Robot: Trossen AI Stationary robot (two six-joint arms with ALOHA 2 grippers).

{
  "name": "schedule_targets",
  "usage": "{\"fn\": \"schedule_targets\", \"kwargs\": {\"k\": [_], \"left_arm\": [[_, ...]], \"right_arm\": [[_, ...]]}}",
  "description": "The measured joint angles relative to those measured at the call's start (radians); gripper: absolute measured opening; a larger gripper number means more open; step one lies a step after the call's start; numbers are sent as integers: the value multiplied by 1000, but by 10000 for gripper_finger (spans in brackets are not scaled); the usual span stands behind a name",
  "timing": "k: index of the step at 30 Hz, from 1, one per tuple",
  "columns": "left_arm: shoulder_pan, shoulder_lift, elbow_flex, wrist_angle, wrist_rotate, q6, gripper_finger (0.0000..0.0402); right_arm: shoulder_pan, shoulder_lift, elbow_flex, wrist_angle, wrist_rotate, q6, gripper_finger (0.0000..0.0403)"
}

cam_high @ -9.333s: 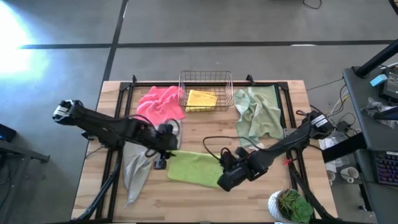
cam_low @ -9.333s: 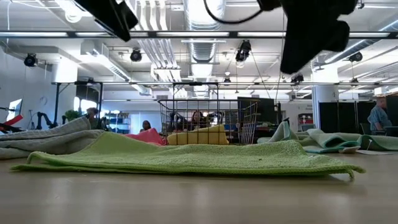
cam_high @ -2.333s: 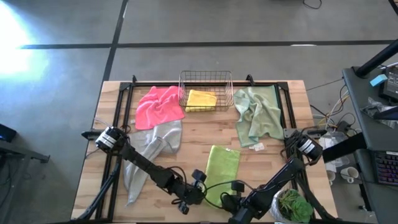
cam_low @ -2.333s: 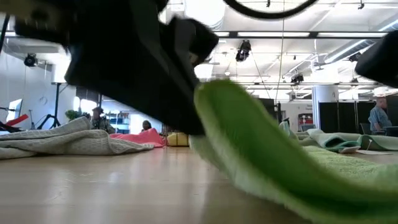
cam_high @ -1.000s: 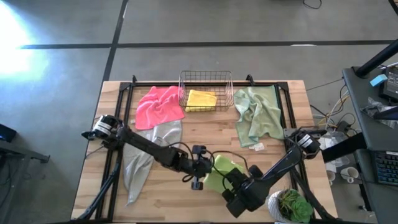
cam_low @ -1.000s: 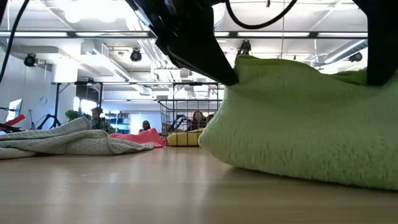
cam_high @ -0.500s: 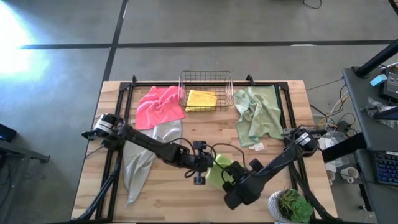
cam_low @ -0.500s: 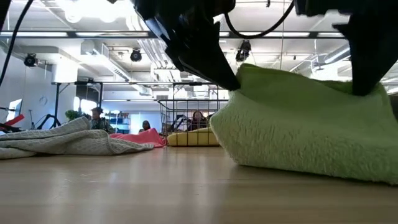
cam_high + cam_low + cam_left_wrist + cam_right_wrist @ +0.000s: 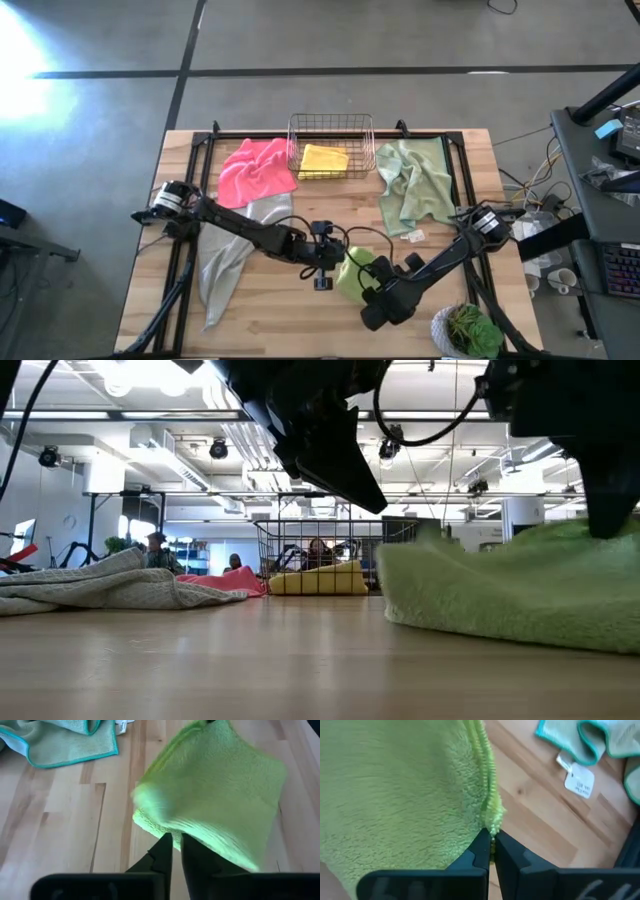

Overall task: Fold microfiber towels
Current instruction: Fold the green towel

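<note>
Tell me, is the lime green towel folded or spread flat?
Folded: the lime green towel lies doubled into a small thick pad.

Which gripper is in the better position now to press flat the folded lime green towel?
Probably the left gripper. It is beside the lime green towel, and in its wrist view nothing lies between its fingers. The right gripper is shut on the towel's edge and would have to let go first.
</note>
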State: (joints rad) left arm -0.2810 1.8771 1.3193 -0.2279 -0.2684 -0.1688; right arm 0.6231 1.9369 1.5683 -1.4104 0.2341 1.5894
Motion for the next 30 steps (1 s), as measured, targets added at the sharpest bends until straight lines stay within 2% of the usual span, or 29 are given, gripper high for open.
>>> {"fn": "schedule_targets", "kwargs": {"k": [7,13,15,19,23,30], "left_arm": [[0,0,0,0,8,-9,76],[-17,-4,21,18,198,-11,84],[-29,-2,15,50,233,-11,84],[-47,1,0,106,234,-10,84],[-46,1,-15,121,191,-10,84],[-37,2,-16,134,185,-9,84]], "right_arm": [[-9,0,-31,3,4,-28,9],[-19,0,-33,6,72,-76,9],[-26,0,-33,6,80,-94,9],[-36,0,-34,12,81,-115,9],[-35,0,-34,14,82,-125,12],[-43,0,-30,14,81,-136,65]]}}
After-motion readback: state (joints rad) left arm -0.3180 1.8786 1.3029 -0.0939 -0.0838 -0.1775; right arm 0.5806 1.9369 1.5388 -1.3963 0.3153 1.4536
